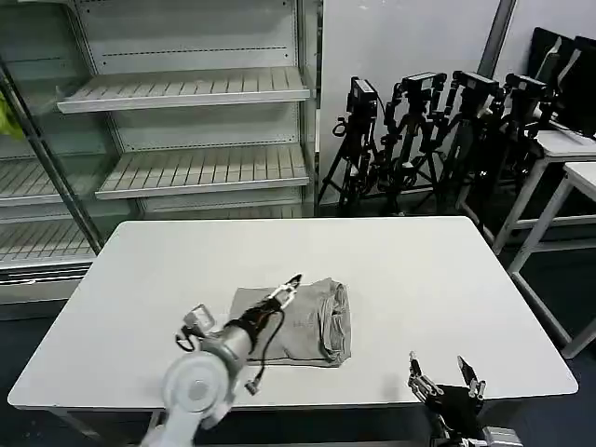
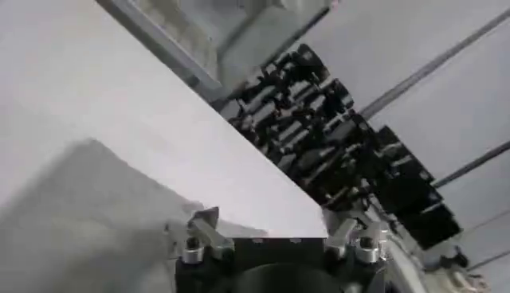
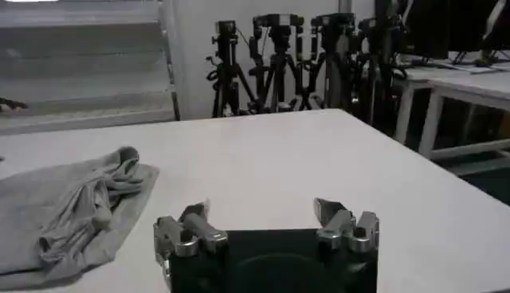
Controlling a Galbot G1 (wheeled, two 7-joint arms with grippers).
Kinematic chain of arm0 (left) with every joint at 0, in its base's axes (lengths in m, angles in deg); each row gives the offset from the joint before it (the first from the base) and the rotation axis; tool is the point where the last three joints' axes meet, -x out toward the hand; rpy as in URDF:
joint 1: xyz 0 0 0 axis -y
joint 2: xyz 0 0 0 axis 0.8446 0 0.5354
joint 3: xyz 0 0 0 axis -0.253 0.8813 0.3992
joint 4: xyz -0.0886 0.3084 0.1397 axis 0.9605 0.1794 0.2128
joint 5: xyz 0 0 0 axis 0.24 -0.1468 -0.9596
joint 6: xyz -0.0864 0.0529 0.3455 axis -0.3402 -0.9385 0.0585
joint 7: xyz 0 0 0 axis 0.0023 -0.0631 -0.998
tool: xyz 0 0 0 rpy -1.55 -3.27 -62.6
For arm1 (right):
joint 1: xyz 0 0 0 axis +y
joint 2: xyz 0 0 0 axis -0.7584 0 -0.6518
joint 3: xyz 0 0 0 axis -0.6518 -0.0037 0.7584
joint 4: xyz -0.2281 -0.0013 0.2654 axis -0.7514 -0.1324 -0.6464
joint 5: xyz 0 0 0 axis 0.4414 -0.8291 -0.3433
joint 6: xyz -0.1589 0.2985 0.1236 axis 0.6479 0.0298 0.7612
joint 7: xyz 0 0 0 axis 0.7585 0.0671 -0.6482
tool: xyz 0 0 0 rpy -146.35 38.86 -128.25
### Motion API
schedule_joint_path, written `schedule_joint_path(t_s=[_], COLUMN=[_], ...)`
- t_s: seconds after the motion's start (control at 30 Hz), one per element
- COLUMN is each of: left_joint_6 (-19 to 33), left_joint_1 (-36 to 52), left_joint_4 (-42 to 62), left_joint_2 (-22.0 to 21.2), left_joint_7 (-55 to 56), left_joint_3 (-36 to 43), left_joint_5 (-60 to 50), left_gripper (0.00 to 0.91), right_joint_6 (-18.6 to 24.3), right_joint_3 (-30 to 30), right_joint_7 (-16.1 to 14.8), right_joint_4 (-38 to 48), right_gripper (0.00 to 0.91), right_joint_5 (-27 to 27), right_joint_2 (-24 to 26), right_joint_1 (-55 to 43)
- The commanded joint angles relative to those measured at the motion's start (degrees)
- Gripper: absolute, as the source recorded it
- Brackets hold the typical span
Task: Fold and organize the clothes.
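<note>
Lying in a soft, rumpled fold near the middle of the smooth white table (image 1: 419, 270), the light grey shirt (image 1: 307, 326) bunches into thick creases along its right edge. The left hand (image 1: 291, 284) hovers over the shirt's middle, fingers spread apart with nothing between them. The right hand (image 1: 445, 380) waits at the table's near edge, well apart from the shirt, fingers wide and empty.

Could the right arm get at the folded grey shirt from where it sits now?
Probably yes. The right gripper hangs open at the table's near edge, with bare tabletop between it and the folded grey shirt. The left gripper over the shirt might crowd it.
</note>
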Motion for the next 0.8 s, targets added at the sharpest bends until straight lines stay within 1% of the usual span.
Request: schedule_joint_path(t_s=[0.03,0.13,0.3,0.57,0.8], left_joint_6=[-3.1,-3.2,-3.2,-3.2,-3.1], left_joint_1=[-13.0,-14.2,-13.7,-12.6,-8.5], left_joint_4=[-5.3,-5.0,-2.1,1.4,5.2], left_joint_2=[18.3,18.7,17.4,14.7,11.5], left_joint_7=[-6.4,-7.1,-7.7,-8.5,-8.8], left_joint_3=[-13.7,-14.8,-13.5,-11.2,-9.0], left_joint_5=[5.0,6.1,5.8,5.1,4.7], left_gripper=[0.907,0.907,0.907,0.907,0.907], right_joint_6=[0.1,0.1,0.2,0.4,0.3], right_joint_3=[-1.0,-1.0,-1.0,-0.1,0.0], right_joint_7=[-0.1,-0.1,-0.1,-0.2,-0.1], right_joint_4=[0.8,0.9,0.5,-0.5,-1.5], right_gripper=[0.907,0.907,0.907,0.907,0.907], right_joint_5=[0.0,0.0,0.0,0.0,0.1], right_joint_2=[0.4,0.5,0.4,0.8,0.7], right_joint_1=[-0.9,-1.2,-0.8,0.5,1.4])
